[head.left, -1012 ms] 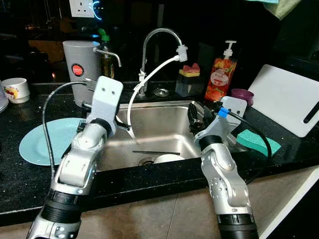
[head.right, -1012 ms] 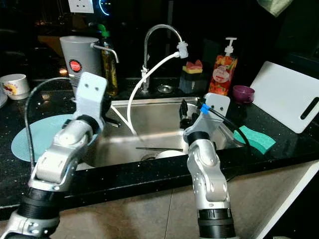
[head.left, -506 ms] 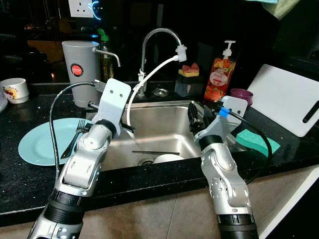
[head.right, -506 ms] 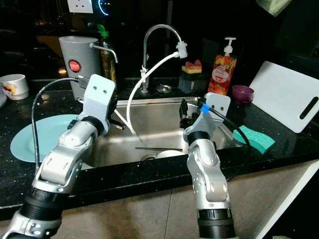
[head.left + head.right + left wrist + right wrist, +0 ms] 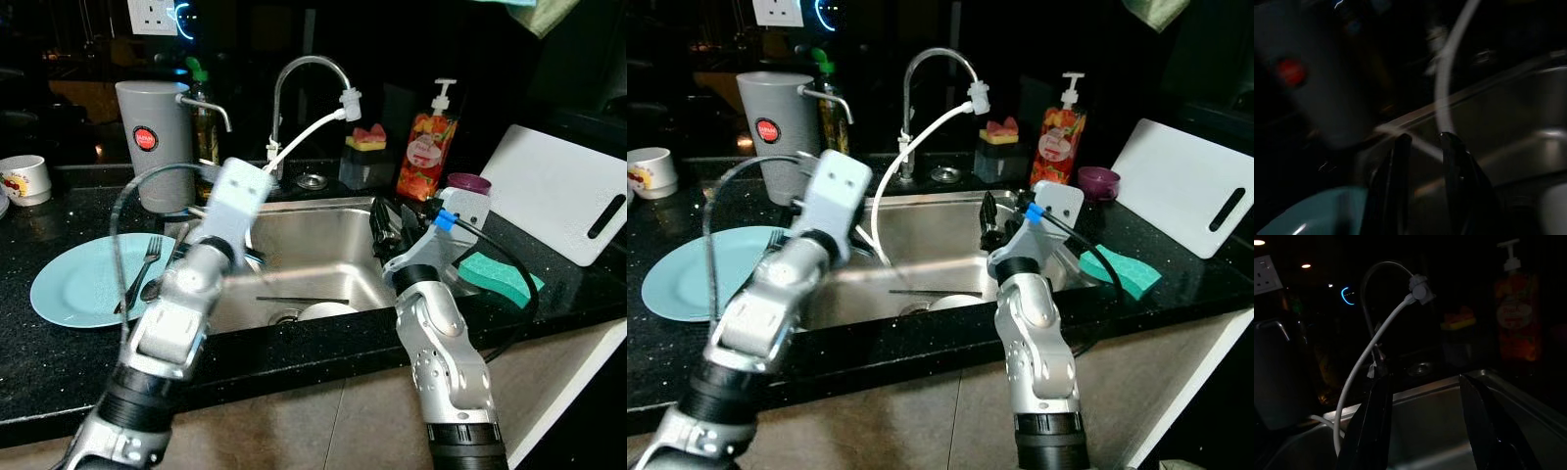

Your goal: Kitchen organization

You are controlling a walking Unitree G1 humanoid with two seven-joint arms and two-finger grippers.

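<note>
Left tool (image 5: 1422,147): fingers narrowly parted, empty, blurred in motion at the sink's (image 5: 323,235) left rim; white faucet hose (image 5: 294,147) hangs just ahead of it, blue plate (image 5: 73,284) with fork (image 5: 142,269) just behind on the bench (image 5: 59,348). Right tool (image 5: 1422,382): spread wide, empty, over the sink's right side. Risk: the left tool could snag the hose or knock the fork off the plate.

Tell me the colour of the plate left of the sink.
Light blue plate, clearest in the left eye view.
</note>
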